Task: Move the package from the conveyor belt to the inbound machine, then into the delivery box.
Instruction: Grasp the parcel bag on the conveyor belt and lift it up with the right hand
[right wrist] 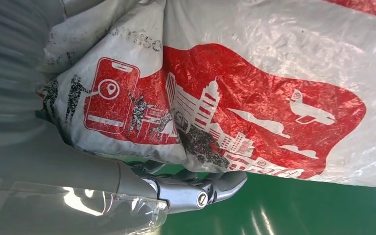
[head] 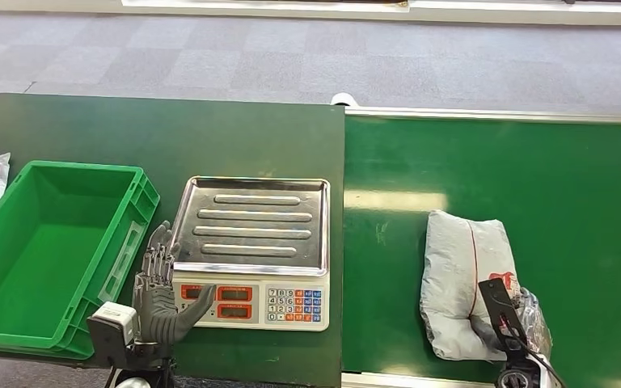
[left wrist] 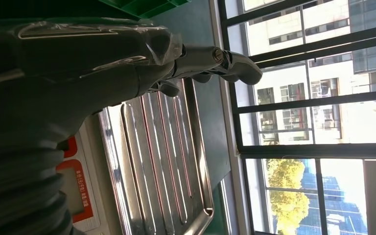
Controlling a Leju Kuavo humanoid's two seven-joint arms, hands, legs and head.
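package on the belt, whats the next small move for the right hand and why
Probably close the right hand on the grey package and lift it. The package still lies flat on the green conveyor belt, the hand sits at its near edge, and the scale's steel tray is bare, waiting.

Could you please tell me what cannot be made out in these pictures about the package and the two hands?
- Right hand: whether it grips the package is unclear; the bag partly hides its fingers in the right wrist view, and the head view's lower edge cuts it off.
- Scale display digits: too small in the head view.
- Left hand: its own ribbed cover hides much of it in the left wrist view.
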